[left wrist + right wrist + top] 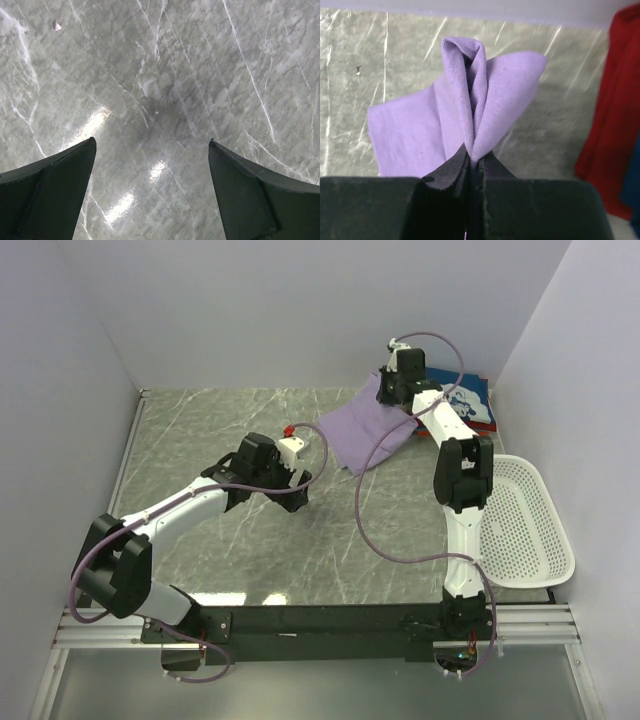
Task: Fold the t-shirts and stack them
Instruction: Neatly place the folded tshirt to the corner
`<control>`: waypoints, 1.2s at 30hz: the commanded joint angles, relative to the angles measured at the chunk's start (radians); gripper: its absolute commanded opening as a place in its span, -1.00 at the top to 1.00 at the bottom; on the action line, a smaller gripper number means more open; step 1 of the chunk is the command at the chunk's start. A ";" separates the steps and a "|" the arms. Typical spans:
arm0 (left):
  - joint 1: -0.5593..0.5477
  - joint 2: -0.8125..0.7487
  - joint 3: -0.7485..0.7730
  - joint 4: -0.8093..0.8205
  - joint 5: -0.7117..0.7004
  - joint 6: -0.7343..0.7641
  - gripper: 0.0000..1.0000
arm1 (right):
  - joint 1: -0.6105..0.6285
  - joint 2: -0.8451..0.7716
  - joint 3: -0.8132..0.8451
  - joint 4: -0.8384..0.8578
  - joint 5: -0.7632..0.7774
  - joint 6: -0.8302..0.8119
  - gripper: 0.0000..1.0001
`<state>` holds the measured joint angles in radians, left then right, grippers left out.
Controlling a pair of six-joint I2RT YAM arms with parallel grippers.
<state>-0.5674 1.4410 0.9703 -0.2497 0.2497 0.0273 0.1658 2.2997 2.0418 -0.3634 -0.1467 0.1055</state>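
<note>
The lavender t-shirt [368, 430] lies folded at the back middle of the table. My right gripper [391, 390] is shut on its far edge and lifts a pinched fold [475, 100] between the fingers [449, 171]. A stack of navy blue and red t-shirts [472, 405] lies at the back right; the red one shows at the right of the right wrist view [610, 115]. My left gripper [296, 480] is open and empty over bare marble near the table's middle, its fingers [55, 190] wide apart.
A white perforated basket [520, 525] stands at the right edge of the table. White walls close in the table on the left, back and right. The right arm's cable loops over the table's middle.
</note>
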 commanded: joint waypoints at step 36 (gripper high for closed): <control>0.004 -0.008 -0.007 -0.096 0.056 -0.104 -0.99 | -0.014 -0.207 0.247 0.087 0.124 -0.293 1.00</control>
<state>-0.5659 1.4364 0.9520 -0.3561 0.2775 -0.0719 0.1635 2.1902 2.2127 -0.3519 -0.0441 -0.1570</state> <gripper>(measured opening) 0.995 0.081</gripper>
